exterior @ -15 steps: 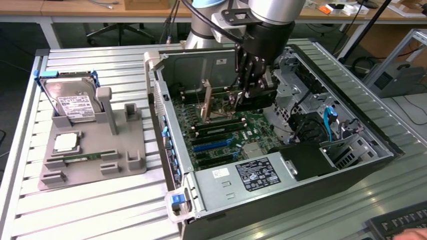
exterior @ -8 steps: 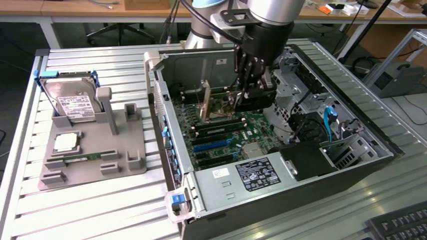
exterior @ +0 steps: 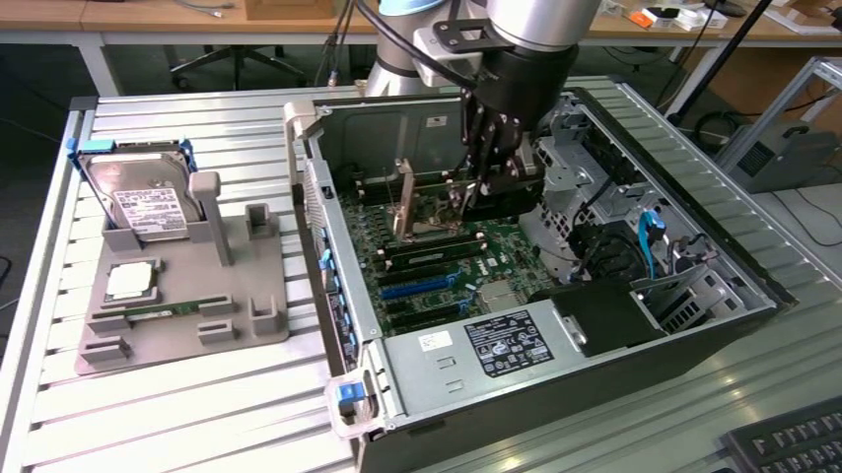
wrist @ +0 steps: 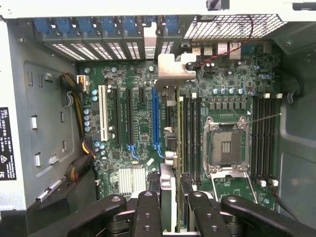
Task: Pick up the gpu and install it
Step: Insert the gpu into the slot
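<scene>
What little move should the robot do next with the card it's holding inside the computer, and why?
Probably ease it straight down. The gripper appears shut on the gpu, standing on edge beside the long blue slot, its metal bracket at the rear openings. Whether it is seated I cannot tell.

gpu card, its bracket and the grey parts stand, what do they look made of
The gpu, seen edge-on between the gripper fingers: likely dark circuit board, matte. Its bracket: bare sheet metal, silvery, bent tab with a dull sheen. Parts stand: probably moulded or printed plastic, uniform flat grey, no shine.
</scene>
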`<state>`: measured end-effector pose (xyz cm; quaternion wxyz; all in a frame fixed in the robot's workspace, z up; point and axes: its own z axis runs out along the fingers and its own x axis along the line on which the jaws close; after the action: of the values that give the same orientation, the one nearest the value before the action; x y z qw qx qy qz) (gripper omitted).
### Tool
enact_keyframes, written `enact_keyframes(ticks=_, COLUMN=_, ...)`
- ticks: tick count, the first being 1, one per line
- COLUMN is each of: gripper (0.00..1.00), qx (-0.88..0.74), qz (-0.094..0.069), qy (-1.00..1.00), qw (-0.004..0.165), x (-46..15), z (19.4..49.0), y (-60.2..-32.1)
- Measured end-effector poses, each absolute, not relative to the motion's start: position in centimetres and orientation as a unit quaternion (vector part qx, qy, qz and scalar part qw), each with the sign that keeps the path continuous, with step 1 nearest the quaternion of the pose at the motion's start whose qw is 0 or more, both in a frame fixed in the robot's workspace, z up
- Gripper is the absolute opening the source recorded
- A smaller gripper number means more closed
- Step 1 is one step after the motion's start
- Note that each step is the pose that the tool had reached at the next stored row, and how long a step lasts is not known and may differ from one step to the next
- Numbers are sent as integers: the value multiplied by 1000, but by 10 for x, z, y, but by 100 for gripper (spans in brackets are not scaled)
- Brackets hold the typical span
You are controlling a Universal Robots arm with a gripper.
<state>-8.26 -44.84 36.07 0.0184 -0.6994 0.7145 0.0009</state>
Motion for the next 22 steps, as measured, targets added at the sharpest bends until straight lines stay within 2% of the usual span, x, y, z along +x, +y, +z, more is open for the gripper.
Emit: enact_keyframes(ticks=22, gripper=27, qx=-699, qz=1, qy=714, qw=18, x=-85, z=358, y=-451)
